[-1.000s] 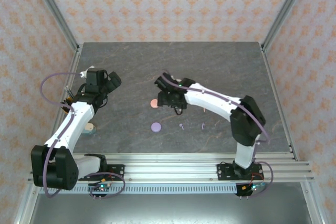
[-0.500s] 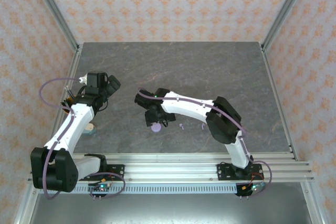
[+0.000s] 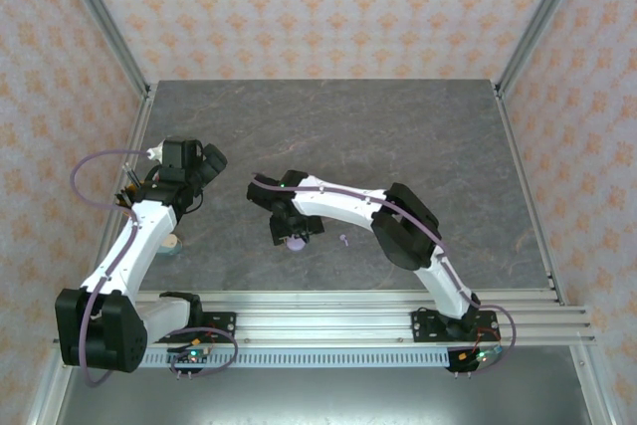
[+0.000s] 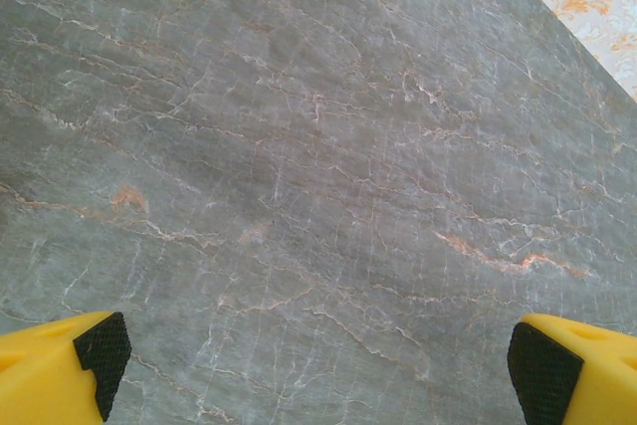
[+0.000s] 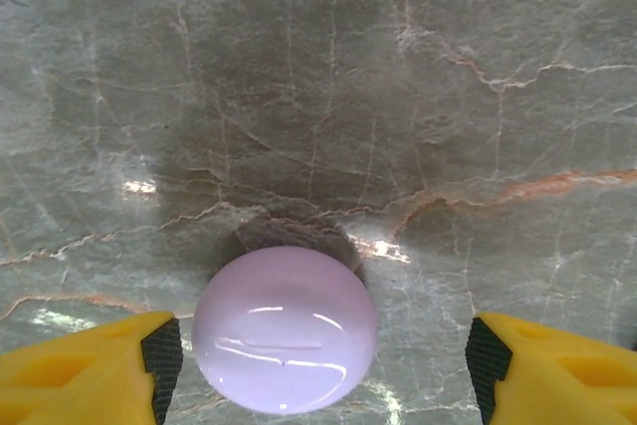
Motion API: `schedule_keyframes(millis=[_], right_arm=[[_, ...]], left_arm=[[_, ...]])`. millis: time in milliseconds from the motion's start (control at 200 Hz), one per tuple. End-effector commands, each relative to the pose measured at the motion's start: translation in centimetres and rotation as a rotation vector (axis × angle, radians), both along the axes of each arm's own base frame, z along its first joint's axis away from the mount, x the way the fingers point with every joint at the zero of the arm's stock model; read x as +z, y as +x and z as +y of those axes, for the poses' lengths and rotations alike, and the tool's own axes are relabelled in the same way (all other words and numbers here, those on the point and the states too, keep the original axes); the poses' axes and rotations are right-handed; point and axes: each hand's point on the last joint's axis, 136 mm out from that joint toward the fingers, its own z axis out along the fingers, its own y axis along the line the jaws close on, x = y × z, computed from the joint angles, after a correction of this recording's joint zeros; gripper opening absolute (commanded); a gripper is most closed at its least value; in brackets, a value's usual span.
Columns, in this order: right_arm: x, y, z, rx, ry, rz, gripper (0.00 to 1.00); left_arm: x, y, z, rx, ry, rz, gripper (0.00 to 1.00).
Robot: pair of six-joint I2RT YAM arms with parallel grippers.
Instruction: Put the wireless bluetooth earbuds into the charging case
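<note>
Near the front middle of the grey stone table, the right claw hangs low over a round lilac case. It is released, with its yellow fingers on either side of the disc: one pad just beside it, the other well apart. Just to the right of that claw, a tiny lilac earbud lies on the table, outside the case. Over by the left edge, the left claw is spread wide above bare stone, grasping nothing.
</note>
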Motion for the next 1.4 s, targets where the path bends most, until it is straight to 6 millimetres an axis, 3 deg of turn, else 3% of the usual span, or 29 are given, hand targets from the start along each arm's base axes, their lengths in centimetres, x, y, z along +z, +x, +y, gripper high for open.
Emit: schedule_keyframes(millis=[0,275,1011,1396], right_arm=[[0.0,0.0,-0.2,-0.029,-0.041,-0.006,0.76],[-1.2,-0.3,-0.1,-0.077,-0.068,0.001,0.73],[-1.8,-1.4,0.0,-0.114,-0.065,0.055,0.68],[-2.5,-1.4,0.2,-0.110,-0.063,0.068,0.61]], left_arm=[[-0.1,-0.8,0.3,0.027,0.003,0.009,1.00],[0.1,-1.1,0.5,0.031,0.012,0.001,1.00],[0.1,-1.3,0.6,0.040,0.013,-0.010,1.00],[0.3,-1.3,0.6,0.039,0.009,-0.017,1.00]])
